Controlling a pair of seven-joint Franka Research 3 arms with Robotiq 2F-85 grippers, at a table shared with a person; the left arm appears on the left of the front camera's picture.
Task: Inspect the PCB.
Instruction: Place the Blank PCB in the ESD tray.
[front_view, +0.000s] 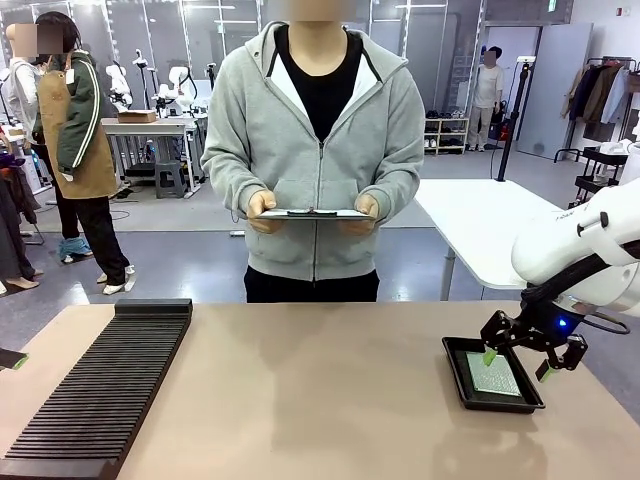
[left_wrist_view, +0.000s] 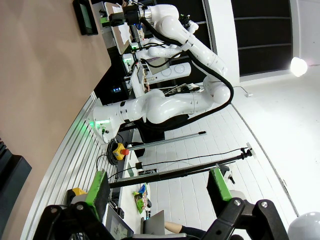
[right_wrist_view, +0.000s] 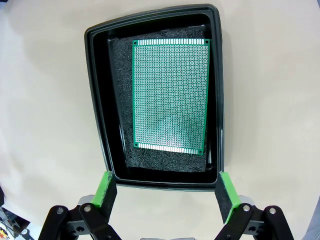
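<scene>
The PCB (right_wrist_view: 170, 97), a green board with a finely dotted face, lies flat on dark foam inside a shallow black tray (right_wrist_view: 97, 100). In the front view the PCB (front_view: 494, 374) and its tray (front_view: 455, 375) sit at the table's right. My right gripper (front_view: 517, 364) hovers just above the tray, open and holding nothing. From the wrist, the right gripper (right_wrist_view: 165, 192) has its green pads (right_wrist_view: 106, 187) wide apart at the tray's near rim. My left gripper (left_wrist_view: 157, 190) is open and empty, pointing away from the table; a bit of it shows at the left edge (front_view: 10, 358).
A long black slotted rack (front_view: 100, 390) lies along the table's left side. A person in a grey hoodie stands at the far side holding a flat dark clipboard (front_view: 313, 213) in both hands. The tan tabletop (front_view: 320, 400) between rack and tray is bare.
</scene>
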